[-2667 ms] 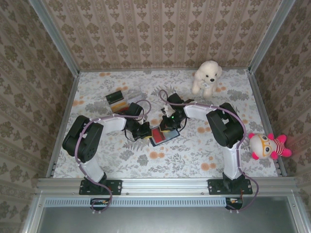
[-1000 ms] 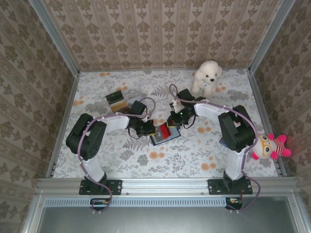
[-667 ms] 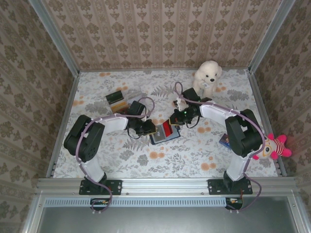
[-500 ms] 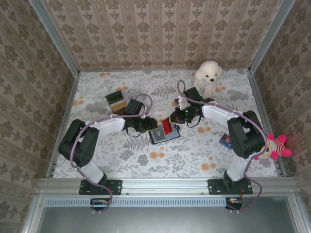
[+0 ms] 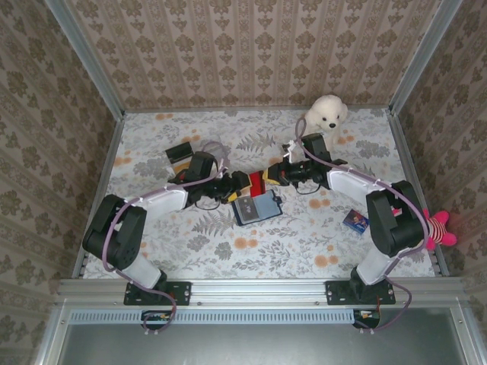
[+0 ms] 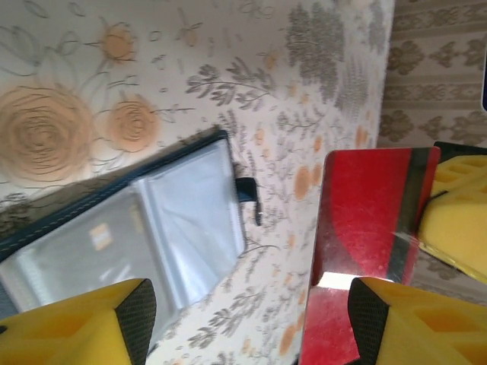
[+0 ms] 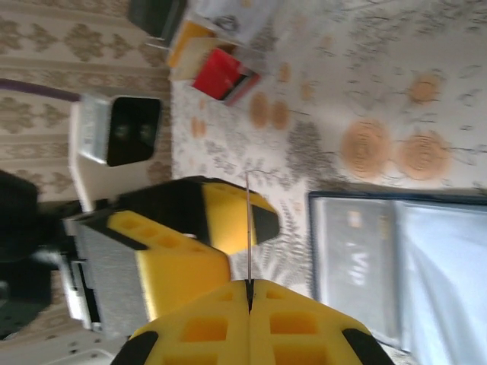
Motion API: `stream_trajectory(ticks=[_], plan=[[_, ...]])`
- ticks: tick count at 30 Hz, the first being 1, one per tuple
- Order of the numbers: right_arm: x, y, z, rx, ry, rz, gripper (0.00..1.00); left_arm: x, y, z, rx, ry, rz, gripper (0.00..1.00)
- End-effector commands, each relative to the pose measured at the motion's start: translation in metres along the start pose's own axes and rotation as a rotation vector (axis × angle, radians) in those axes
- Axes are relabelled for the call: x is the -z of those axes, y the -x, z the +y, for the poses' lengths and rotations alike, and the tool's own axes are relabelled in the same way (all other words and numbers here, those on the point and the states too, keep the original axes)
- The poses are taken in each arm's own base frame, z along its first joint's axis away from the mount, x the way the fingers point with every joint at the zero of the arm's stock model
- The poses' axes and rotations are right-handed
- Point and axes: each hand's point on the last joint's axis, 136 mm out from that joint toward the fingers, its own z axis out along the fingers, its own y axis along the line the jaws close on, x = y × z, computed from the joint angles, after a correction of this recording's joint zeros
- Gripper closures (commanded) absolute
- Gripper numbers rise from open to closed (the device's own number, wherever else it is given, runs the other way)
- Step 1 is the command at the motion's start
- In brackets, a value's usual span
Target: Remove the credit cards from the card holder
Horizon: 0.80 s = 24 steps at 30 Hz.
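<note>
right hand (image 7: 249, 293) pinched shut on red card (image 6: 365, 213); left hand (image 6: 247, 308) wide open, empty, card edge just beside its finger; holder (image 6: 175, 220) lies open on tabletop (image 6: 61, 46) under both hands. Close left hand on card first, then let go with right, lay it flat apart from holder

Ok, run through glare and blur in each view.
Top external: evenly lit, sharp, only soft shadows. Left wrist: a bright glare patch low on the red card, sheen on the clear pockets of the card holder. Right wrist: soft throughout, the floral print of the table smeared.
</note>
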Motion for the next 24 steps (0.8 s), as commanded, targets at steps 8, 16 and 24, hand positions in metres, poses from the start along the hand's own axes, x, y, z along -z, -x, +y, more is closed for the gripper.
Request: stream_trajectory(ticks=[8, 16, 24], plan=[[0.018, 0.004, 0.057, 0.022, 0.185, -0.011, 1.00, 0.021, 0.000, -0.085, -0.092, -0.266, -0.013, 0.37], [0.022, 0.006, 0.060, 0.021, 0.194, -0.021, 1.00, 0.033, 0.000, -0.109, -0.112, -0.387, -0.038, 0.57], [0.023, 0.007, 0.058, 0.015, 0.190, -0.027, 1.00, 0.035, 0.001, -0.105, -0.108, -0.397, -0.055, 0.72]])
